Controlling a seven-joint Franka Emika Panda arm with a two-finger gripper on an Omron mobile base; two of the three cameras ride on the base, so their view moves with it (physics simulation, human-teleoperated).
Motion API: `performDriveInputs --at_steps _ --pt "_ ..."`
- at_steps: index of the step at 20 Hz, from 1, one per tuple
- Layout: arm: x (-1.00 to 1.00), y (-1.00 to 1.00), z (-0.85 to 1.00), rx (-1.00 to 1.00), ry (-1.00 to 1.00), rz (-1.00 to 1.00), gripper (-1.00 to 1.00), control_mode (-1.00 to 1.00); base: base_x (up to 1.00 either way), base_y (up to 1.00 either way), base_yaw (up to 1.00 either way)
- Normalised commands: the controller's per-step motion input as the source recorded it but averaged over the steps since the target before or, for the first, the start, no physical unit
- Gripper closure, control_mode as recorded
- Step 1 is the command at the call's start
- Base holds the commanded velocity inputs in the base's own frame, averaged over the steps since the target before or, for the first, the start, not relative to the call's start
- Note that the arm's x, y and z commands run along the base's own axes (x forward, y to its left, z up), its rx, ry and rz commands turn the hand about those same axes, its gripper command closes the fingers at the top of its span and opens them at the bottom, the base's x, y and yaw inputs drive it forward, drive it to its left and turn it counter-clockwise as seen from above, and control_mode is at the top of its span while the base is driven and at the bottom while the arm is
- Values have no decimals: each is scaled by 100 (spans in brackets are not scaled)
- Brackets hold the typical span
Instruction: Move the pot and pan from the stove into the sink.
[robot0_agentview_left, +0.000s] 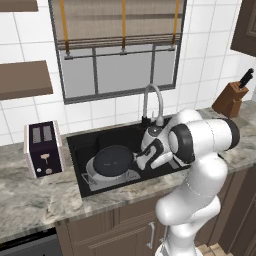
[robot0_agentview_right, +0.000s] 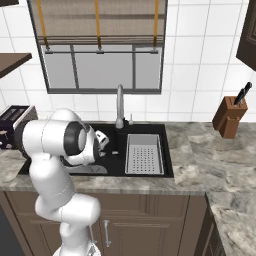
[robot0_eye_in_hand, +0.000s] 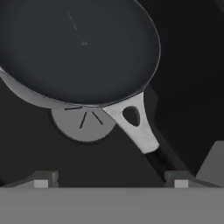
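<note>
**Pan rests in the sink, gripper hovering over its handle**

With its fingertips spread wide and nothing between them, the gripper (robot0_eye_in_hand: 111, 177) hangs released just above the pan (robot0_eye_in_hand: 78, 48), whose straight handle runs toward the gap between the tips. The pan lies inside the sink (robot0_agentview_left: 80, 145), apparently nested on the light-grey pot (robot0_agentview_left: 92, 172), whose rim shows beneath it on the side away from the faucet (robot0_agentview_left: 152, 100); stacking likely saves basin room. A round drain sits under the pan's edge. Judging by this, both items are off the stove and the task looks nearly complete. The countertop (robot0_agentview_left: 35, 200) surrounds the sink.
</note>
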Motion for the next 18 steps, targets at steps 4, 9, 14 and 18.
performDriveInputs --at_steps 4,9,14,18 --pt "0 9 95 7 0 0 -100 -100 0 0 0" --pt "-16 5 95 6 0 0 -100 -100 0 0 0" --pt "-35 0 84 5 0 0 -100 -100 0 0 0" --pt "-52 0 78 3 0 0 -100 -100 0 0 0"
